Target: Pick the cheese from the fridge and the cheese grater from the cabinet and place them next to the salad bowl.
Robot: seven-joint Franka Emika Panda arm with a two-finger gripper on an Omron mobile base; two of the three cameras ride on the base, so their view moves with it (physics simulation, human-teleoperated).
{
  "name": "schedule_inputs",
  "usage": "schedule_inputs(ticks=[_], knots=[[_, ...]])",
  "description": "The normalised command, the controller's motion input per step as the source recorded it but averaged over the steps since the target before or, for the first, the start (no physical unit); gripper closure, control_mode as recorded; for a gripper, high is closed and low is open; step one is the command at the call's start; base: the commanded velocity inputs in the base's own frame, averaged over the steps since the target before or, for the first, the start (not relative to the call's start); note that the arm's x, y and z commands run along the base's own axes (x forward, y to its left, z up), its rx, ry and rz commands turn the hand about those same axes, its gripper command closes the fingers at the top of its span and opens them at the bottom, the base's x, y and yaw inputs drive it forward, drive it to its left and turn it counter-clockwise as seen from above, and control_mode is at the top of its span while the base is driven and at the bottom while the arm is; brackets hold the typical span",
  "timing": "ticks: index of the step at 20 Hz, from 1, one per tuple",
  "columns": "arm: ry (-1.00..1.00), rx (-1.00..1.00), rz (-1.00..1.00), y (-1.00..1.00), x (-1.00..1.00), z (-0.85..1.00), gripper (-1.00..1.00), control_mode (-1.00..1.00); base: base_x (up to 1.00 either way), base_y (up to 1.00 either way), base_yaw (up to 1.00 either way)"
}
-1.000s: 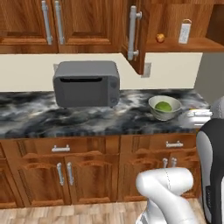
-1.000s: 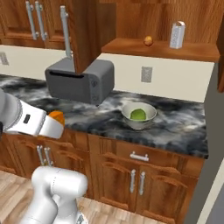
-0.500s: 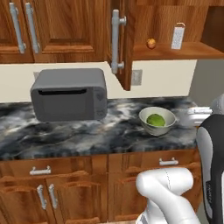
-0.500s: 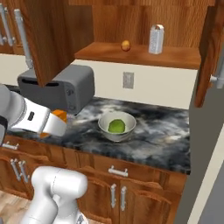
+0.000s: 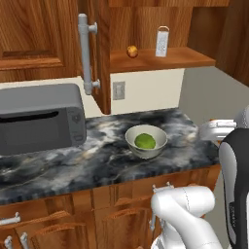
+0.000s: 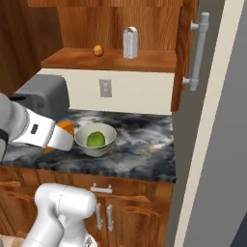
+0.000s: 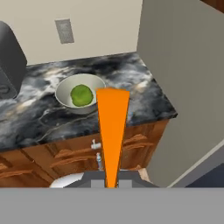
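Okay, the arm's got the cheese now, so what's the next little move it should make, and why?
Probably carry the cheese forward and lower it onto the bare counter just beside the salad bowl. The gripper, jaws shut on the wedge, hangs short of the counter's front edge, above the drawers, and the cheese grater is on the cabinet shelf.

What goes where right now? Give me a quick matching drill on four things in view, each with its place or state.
Things:
1. bright orange cheese wedge
2. silvery box grater
3. off-white salad bowl
4. grey microwave

Places:
A. on the open cabinet's wood shelf
B. on the marble counter, green ball inside
C. clamped in the gripper
D. on the counter, left of the bowl

Pairs: 1-C, 2-A, 3-B, 4-D
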Motion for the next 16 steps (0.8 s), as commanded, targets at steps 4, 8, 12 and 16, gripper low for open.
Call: schedule_inputs(ticks=[4,8,12,16], knots=[[0.00,0.00,0.00,0.00,0.00,0.00,1.00,1.00,0.60,-0.24,-0.25],[0.00,0.00,0.00,0.00,0.00,0.00,1.00,1.00,0.58,-0.18,-0.11],[0.00,0.00,0.00,0.00,0.00,0.00,1.00,1.00,0.50,0.00,0.00],[0.00,0.00,0.00,0.00,0.00,0.00,1.00,1.00,0.57,-0.08,0.00]])
